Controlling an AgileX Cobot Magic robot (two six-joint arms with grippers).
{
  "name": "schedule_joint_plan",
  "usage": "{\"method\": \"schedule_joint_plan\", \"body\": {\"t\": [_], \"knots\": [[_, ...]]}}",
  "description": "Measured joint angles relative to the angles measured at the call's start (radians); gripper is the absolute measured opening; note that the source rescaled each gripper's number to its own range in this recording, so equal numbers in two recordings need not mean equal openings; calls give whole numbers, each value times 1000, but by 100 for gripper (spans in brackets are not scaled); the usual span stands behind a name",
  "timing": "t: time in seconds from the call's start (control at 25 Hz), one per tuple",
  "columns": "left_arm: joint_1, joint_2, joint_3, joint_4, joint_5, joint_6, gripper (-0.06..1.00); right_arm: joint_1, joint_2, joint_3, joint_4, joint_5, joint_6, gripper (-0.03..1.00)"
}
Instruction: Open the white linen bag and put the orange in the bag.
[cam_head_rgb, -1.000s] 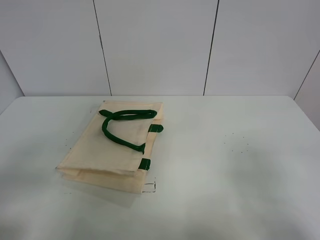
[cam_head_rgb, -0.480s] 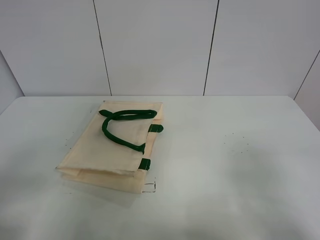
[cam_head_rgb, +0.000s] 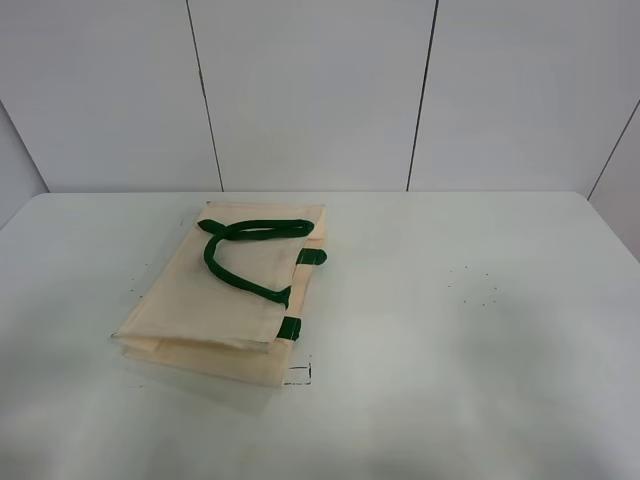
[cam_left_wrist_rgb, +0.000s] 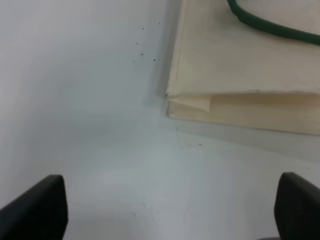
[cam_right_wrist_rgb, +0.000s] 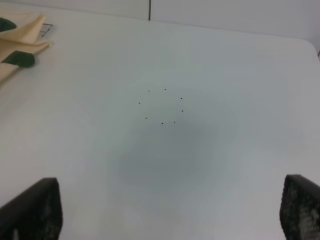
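Place: a plain lab or test cell.
Bench: bare white bench (cam_head_rgb: 480, 320) filling the lower frame.
Backdrop: white wall panels (cam_head_rgb: 310, 90) with dark seams across the upper frame.

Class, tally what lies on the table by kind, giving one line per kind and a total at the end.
White linen bag: 1
Orange: 0, none visible in any view
Total on the table: 1

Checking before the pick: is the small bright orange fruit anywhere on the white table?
No, the exterior high view shows only the flat cream fabric bag on the white table.
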Motion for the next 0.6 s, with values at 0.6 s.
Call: {"method": "schedule_joint_plan", "body": {"t": [0.6], "knots": [[0, 0, 0, 0, 0, 0, 100, 0, 0, 0, 1, 0, 0, 100]]}}
